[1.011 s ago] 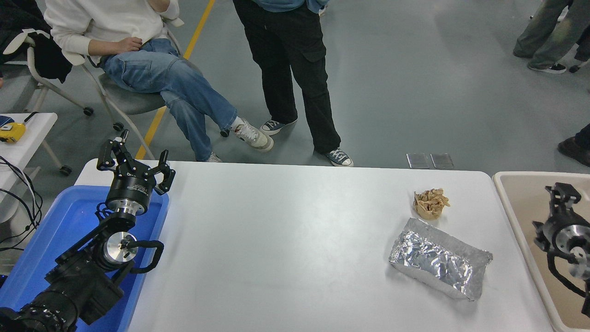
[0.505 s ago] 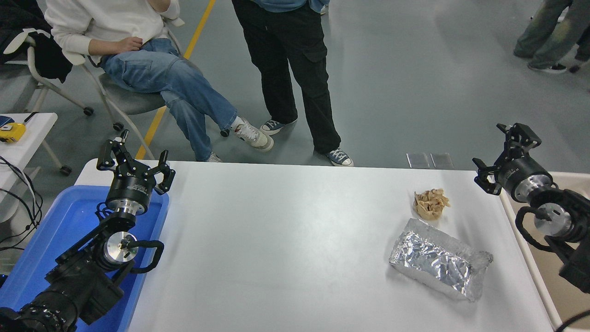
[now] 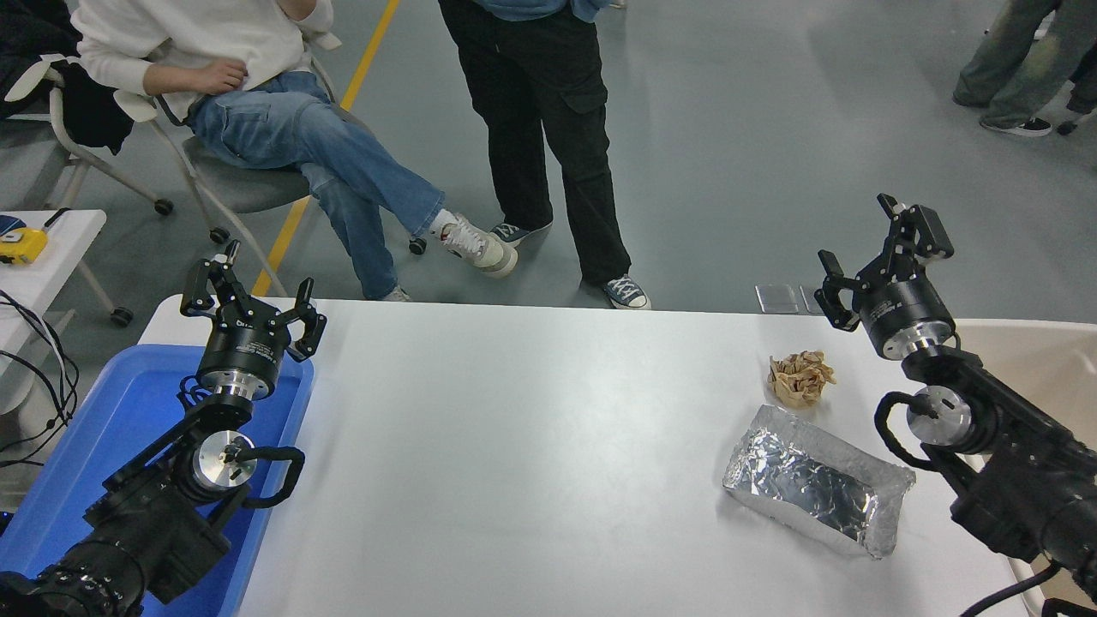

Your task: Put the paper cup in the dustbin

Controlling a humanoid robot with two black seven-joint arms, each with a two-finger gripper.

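Observation:
The beige dustbin stands at the table's right edge, mostly hidden behind my right arm. The white paper cup is not in view. My right gripper is open and empty, raised above the table's far right corner, up and right of the crumpled brown paper wad. My left gripper is open and empty, parked over the far end of the blue tray at the lower left.
A crumpled foil block lies on the white table just below the wad. One person sits on a chair and another stands beyond the far edge. A small side table with a yellow tape measure is at the left.
My right arm has risen out of the dustbin and swung left and forward, so its open gripper now stands above the table's far right corner. The left arm has not moved.

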